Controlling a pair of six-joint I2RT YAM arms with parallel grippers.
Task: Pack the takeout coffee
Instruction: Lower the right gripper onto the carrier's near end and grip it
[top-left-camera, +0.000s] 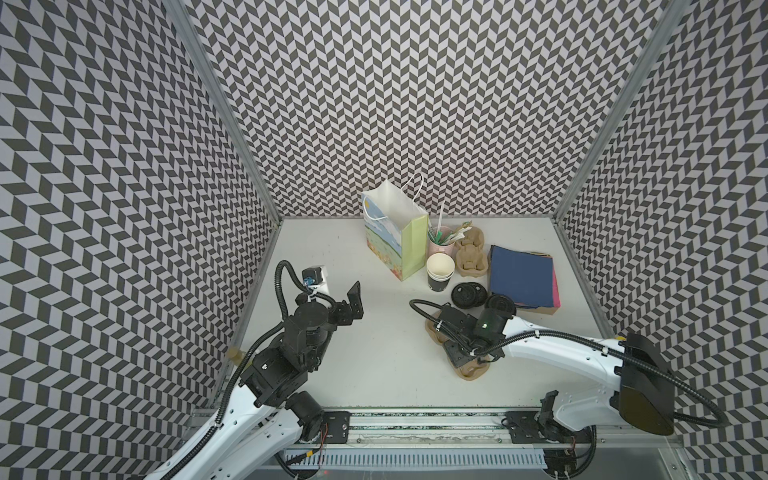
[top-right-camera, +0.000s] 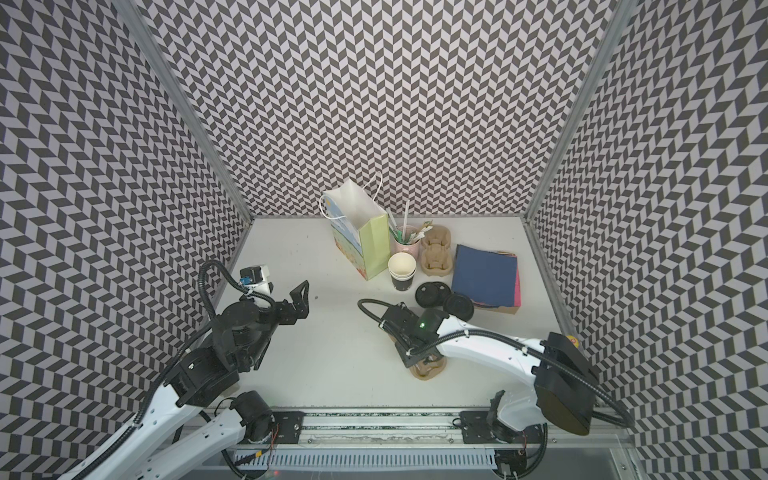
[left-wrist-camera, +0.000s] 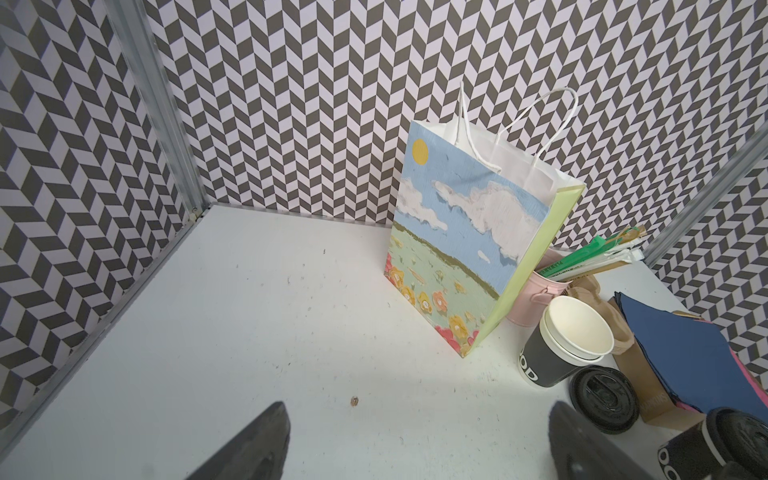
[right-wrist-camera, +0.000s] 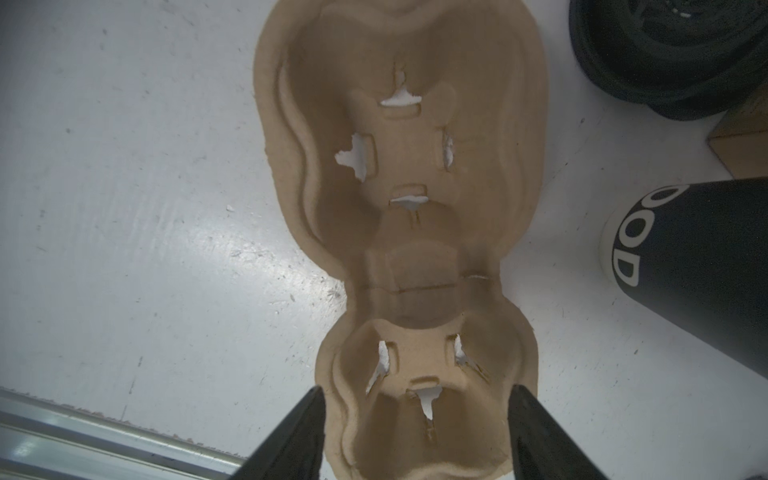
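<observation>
Looks like the carrier step of the packing. Hovering low over the tan cup carrier (right-wrist-camera: 399, 232) with the right gripper (right-wrist-camera: 419, 436), fingers apart and straddling one end well. Cannot tell whether pressing on the rim or just clear of it. Lying flat on the tabletop (top-left-camera: 374, 332), near and right of centre, and largely hidden under the arm in both top views.

Find the coffee cup (top-left-camera: 500, 305) standing upright with its lid on, just to the far right of that carrier, beside the right wrist and just beside the near edge of the napkin stack (top-left-camera: 521, 282). Not yet in the carrier and not yet in the gift bag (top-left-camera: 395, 237), which stands well apart at the far middle with its mouth open upward. Keep it distinct from the stack of open cups (top-left-camera: 439, 274) and the loose lids (top-left-camera: 467, 296) in between.

Holding nothing in the left gripper (left-wrist-camera: 417, 411): fingers spread wide, raised over bare tabletop on the left, facing the bag.

Next, probably: leave the carrier settled, rise clear, swing right to the lidded cup, close on its wall below the lid, and seat it straight down into a well. Calls for a gentle squeeze on thin paper, an upright carry, and care not to knock the loose lids close by.
</observation>
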